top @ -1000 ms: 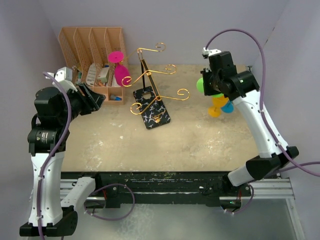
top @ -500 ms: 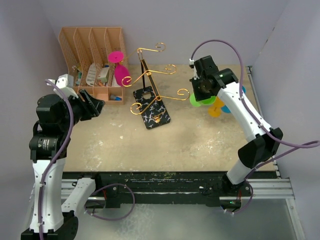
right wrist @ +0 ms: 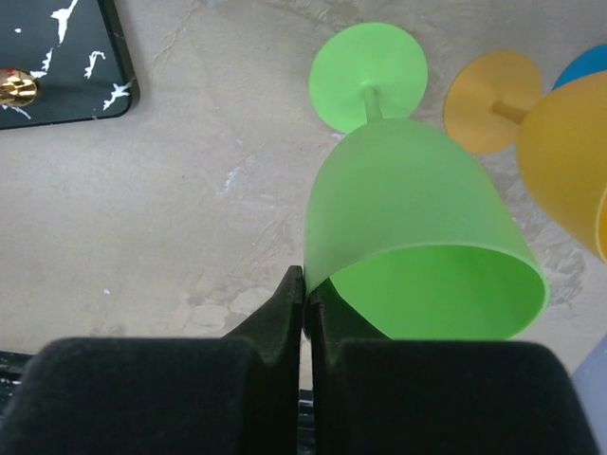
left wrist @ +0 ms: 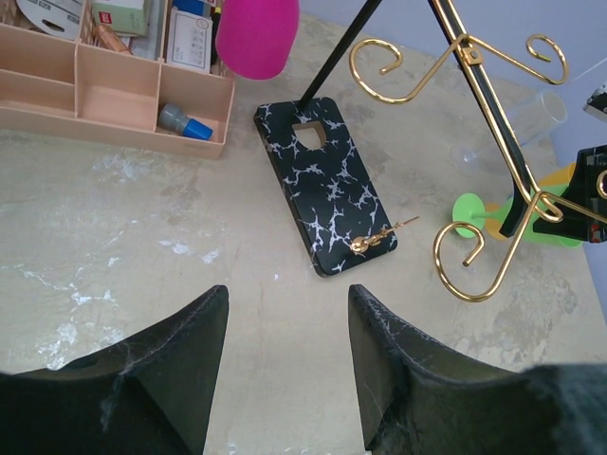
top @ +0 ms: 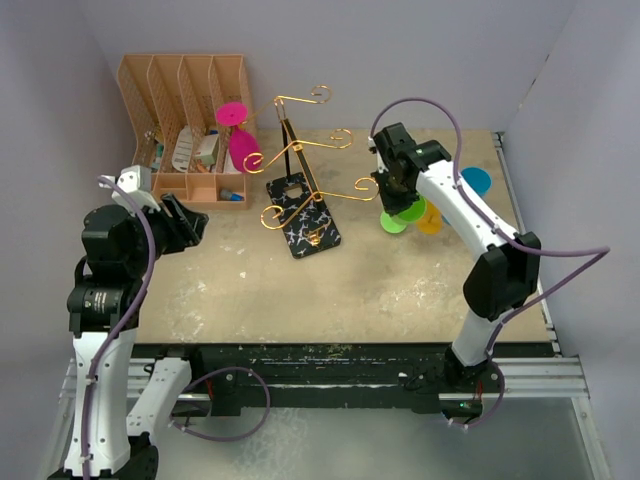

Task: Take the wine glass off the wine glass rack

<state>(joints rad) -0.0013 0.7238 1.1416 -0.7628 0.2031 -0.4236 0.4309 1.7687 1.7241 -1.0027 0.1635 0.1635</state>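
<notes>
right tool (right wrist: 303, 286) pinches rim of frosted green wine glass (right wrist: 408, 204); left tool (left wrist: 286, 301) wide.

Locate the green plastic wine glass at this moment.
Right wrist view: the green plastic wine glass, rim pinched in the right hand, is over the table's right side, between the gold wire rack and an orange plastic wine glass.

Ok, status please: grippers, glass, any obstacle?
Left gripper open. Right gripper shut on green glass rim, off the rack. Pink glass hangs on rack, beside orange organiser.

Desk organiser (top: 180, 90) left of rack (top: 303, 215), glasses (top: 476, 181) right.
</notes>
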